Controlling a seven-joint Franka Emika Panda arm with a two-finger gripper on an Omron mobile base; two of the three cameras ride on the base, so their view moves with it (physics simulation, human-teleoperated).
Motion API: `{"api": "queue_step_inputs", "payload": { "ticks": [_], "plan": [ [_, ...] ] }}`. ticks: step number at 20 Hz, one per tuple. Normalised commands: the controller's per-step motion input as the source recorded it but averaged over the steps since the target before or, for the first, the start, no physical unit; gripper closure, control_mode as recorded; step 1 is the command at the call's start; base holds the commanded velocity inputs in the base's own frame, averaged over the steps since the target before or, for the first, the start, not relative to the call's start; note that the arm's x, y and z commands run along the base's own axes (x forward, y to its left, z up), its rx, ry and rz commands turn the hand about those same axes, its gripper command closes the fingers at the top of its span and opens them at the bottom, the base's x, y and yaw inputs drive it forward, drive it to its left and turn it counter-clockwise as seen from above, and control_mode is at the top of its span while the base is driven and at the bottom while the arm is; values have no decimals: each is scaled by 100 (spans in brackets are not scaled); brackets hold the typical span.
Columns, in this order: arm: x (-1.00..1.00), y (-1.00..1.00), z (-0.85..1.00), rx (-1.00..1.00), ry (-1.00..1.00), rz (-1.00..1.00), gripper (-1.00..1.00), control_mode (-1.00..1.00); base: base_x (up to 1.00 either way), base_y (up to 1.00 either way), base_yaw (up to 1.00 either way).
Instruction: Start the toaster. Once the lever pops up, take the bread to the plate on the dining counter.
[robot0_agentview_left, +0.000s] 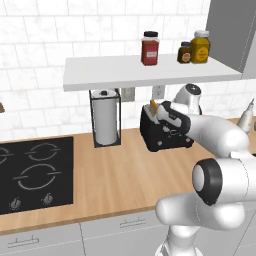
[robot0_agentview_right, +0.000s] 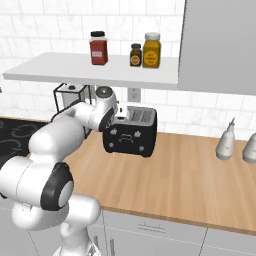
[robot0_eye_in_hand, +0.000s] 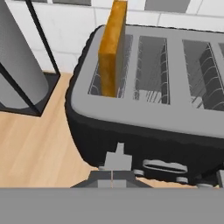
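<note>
The black toaster (robot0_agentview_left: 166, 134) (robot0_agentview_right: 131, 132) (robot0_eye_in_hand: 144, 127) stands at the back of the wooden counter under a shelf. A tan slice of bread (robot0_eye_in_hand: 113, 48) (robot0_agentview_left: 153, 106) stands upright in its end slot, well above the silver top. My gripper (robot0_eye_in_hand: 112, 179) (robot0_agentview_left: 169, 118) is shut, with its fingertips together and nothing between them, at the toaster's long front side. It sits just above a small grey lever (robot0_eye_in_hand: 118, 158). In the right base view the hand (robot0_agentview_right: 116, 119) covers the toaster's left end. The plate and the dining counter are out of view.
A paper towel roll in a black wire stand (robot0_agentview_left: 105, 118) (robot0_eye_in_hand: 17, 65) is close on the toaster's left. A black hob (robot0_agentview_left: 35, 170) lies further left. The white shelf (robot0_agentview_left: 150, 71) with jars overhangs the toaster. Two pale bottles (robot0_agentview_right: 226, 141) stand to the right.
</note>
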Motion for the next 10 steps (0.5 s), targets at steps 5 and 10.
{"api": "queue_step_inputs", "payload": {
  "ticks": [5,10],
  "plan": [
    [0,-4,-11,0,0,0,100,-100,0,0,0],
    [0,0,-11,0,0,0,100,-100,0,0,0]
  ]
}}
